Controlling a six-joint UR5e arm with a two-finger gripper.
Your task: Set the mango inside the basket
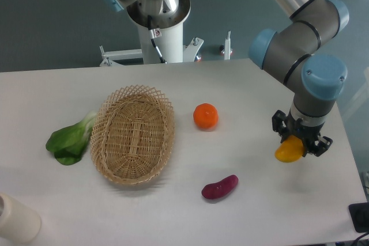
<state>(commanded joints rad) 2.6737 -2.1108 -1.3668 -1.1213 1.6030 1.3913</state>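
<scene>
Right now my black two-finger gripper (296, 143) points down over the right side of the white table (248, 90), its fingers pinching the smooth yellow mango (289, 150); the fruit's orange-tinged end sits up between my fingers while its yellow bulk pokes out below and to the left. The mango hangs well above the tabletop. The oval, tan woven wicker basket (133, 133) lies well apart on the left half of the table; a leafy green vegetable (70, 140) rests just beside its left rim. Between the basket and me sit a round orange fruit (206, 116) and, nearer the front edge, a small purple sweet potato (219, 187); a cream cylinder (16, 220) shows at the bottom-left corner.
</scene>
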